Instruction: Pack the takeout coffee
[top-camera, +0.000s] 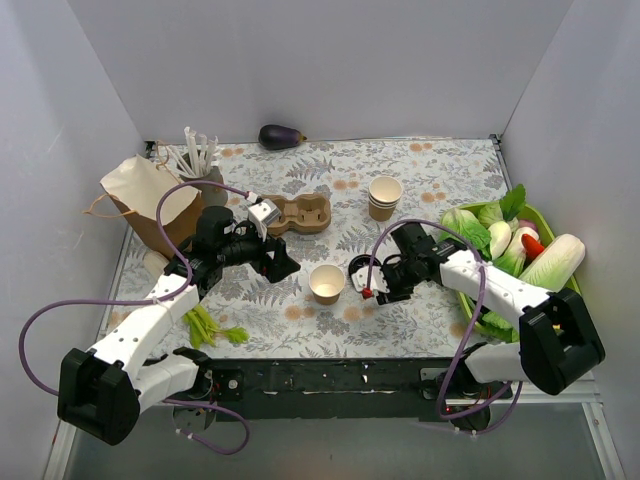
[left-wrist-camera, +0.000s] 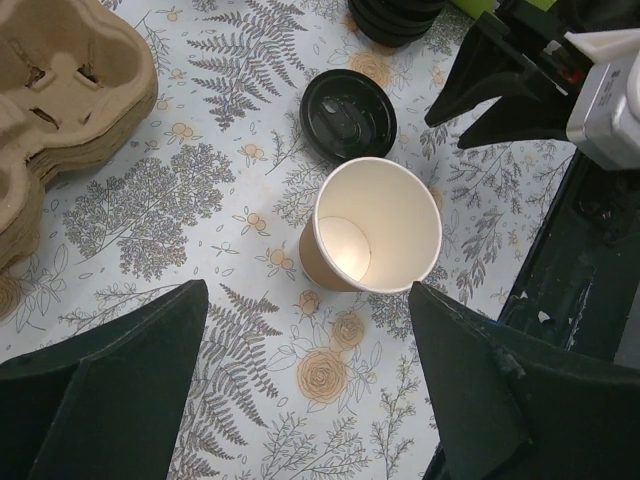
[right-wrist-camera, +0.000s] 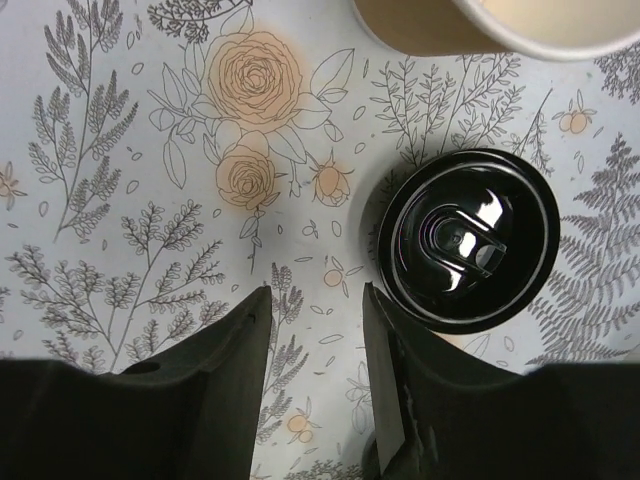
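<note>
No lidded coffee cup shows. A lidless tan paper cup (top-camera: 327, 283) stands upright mid-table, seen empty in the left wrist view (left-wrist-camera: 370, 230). A single black lid (top-camera: 358, 268) lies flat on the cloth just right of it, not touching it (left-wrist-camera: 348, 113) (right-wrist-camera: 468, 238). My left gripper (top-camera: 285, 262) is open and empty, left of the cup, with its jaws wide apart short of the cup (left-wrist-camera: 306, 305). My right gripper (top-camera: 374, 291) is open and empty, low over the cloth beside the lid (right-wrist-camera: 315, 300). The cup's base shows at the top of the right wrist view (right-wrist-camera: 430, 25).
A brown paper bag (top-camera: 140, 200) stands at the far left. A pulp cup carrier (top-camera: 300, 213) and a stack of lidless cups (top-camera: 384, 196) sit behind. A pile of black lids (left-wrist-camera: 395, 15) lies beyond the single lid. A green vegetable tray (top-camera: 468, 320) is at the right.
</note>
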